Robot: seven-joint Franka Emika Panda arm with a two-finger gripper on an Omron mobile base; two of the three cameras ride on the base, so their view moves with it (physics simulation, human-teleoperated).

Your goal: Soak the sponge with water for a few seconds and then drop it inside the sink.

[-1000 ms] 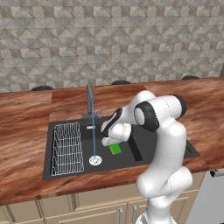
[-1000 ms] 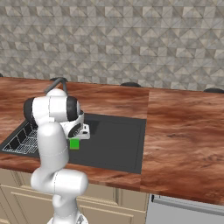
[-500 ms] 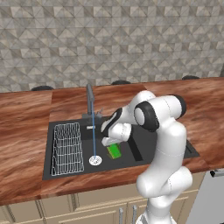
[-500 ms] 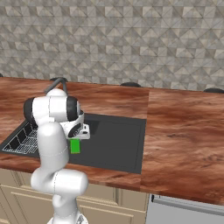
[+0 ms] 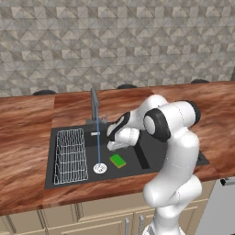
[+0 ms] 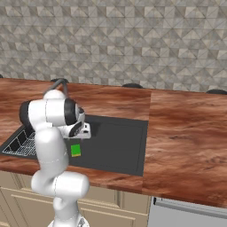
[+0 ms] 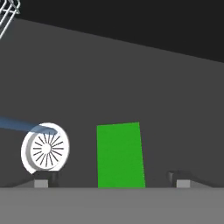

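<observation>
We find the sponge (image 5: 118, 160) lying flat on the floor of the sink (image 5: 151, 158), directly beneath the gripper (image 5: 114, 146) and clear of it. In the hand view the sponge (image 7: 120, 155) shows its green face up, between the two fingertips (image 7: 41, 179) and beyond them, with sink floor visible on either side. The tips stand well apart with nothing between them, so we record the gripper as spread and empty.

The water (image 5: 97, 142) falls in a thin stream just to one side of the gripper, landing on the drain (image 5: 99, 168). The sponge sits beside the drain, near it but not touching, and the stream does not reach it. In our judgement the sponge lies where it does because the gripper sits close to the stream, so a release here puts it just off the drain.

From the right base view the sponge (image 6: 76, 150) rests just below the hand on the dark basin (image 6: 124, 146), confirming it is inside the sink and not on the ledge.

Beyond the stream, further from the gripper, the wire rack (image 5: 71, 156) occupies the far end of the basin. The faucet (image 5: 94, 104) rises behind the hand, and the wooden counter (image 5: 27, 119) surrounds the basin.

We judge the drop as made; whether the soak sufficed cannot be told from this moment.
</observation>
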